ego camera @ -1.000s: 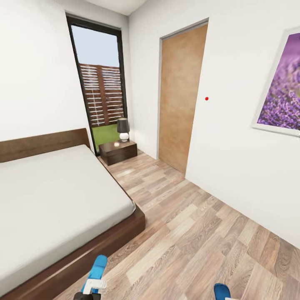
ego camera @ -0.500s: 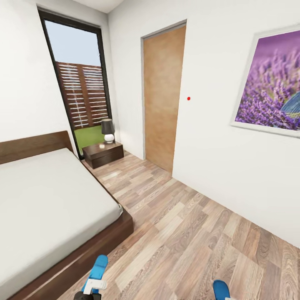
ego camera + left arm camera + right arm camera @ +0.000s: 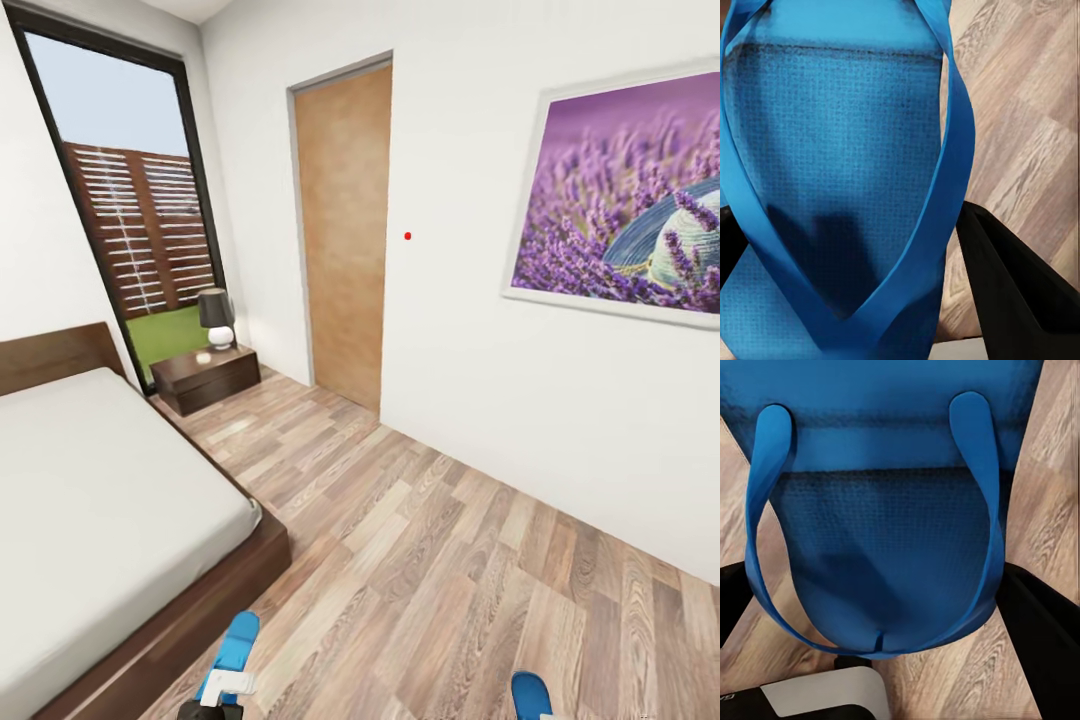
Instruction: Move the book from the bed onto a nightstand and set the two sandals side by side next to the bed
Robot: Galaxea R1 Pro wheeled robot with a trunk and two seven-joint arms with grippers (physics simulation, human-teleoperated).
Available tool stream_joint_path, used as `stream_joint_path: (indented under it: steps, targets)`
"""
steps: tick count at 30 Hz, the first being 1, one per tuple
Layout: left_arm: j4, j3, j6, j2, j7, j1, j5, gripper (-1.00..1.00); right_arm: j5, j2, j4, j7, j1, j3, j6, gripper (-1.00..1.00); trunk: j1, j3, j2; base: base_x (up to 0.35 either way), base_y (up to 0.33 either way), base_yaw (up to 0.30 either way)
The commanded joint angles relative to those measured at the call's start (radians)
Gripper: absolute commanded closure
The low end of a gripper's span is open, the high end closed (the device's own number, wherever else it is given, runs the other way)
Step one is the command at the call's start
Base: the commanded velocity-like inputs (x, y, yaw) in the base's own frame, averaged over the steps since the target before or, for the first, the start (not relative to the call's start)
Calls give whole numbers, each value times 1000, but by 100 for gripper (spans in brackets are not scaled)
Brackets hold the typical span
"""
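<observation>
Here we look over a white-walled bedroom with a light wood-plank floor (image 3: 430, 560), the boards grained in mixed beige and grey-brown. At our left lies the large low bed (image 3: 90, 500), its smooth pale grey mattress sitting on a dark brown wooden base with a matching headboard. Beyond its far corner stands a low square dark-brown nightstand (image 3: 205, 378), carrying a small lamp with a dark shade and round white base (image 3: 217, 318). Behind it rises a tall black-framed window (image 3: 125, 200) showing a slatted wooden fence and grass. A plain brown door (image 3: 345, 235) is set in the right wall, with a white-framed purple lavender picture (image 3: 625, 195) further along. We read no lettering in the head view.

Our left gripper (image 3: 847, 255) holds one flat bright blue sandal (image 3: 832, 150) with a finely dimpled sole and thin straps, dark fingers (image 3: 1012, 292) at either edge. Our right gripper (image 3: 881, 615) likewise clasps the other blue sandal (image 3: 881, 525). Both sandals' tips show low in the head view.
</observation>
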State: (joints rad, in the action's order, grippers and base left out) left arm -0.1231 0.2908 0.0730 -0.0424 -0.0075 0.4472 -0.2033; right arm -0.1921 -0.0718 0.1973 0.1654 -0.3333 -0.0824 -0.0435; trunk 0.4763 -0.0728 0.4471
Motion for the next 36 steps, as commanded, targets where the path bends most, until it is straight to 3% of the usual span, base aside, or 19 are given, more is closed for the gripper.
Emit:
stream_joint_path:
  steps: [1,27,36]
  targets:
    - [0,8,2,-1,-2,1,-8,100,-12,0,-1,3,-1,-8,-4,100,1,-2,2,0,0,-263]
    - [0,8,2,-1,-2,1,-8,100,-12,1,-1,3,-1,-8,-4,100,1,8,2,0,0,-261]
    - [0,9,2,-1,-3,1,-8,100,-11,3,-1,3,-1,-9,-4,100,1,9,2,9,0,-72]
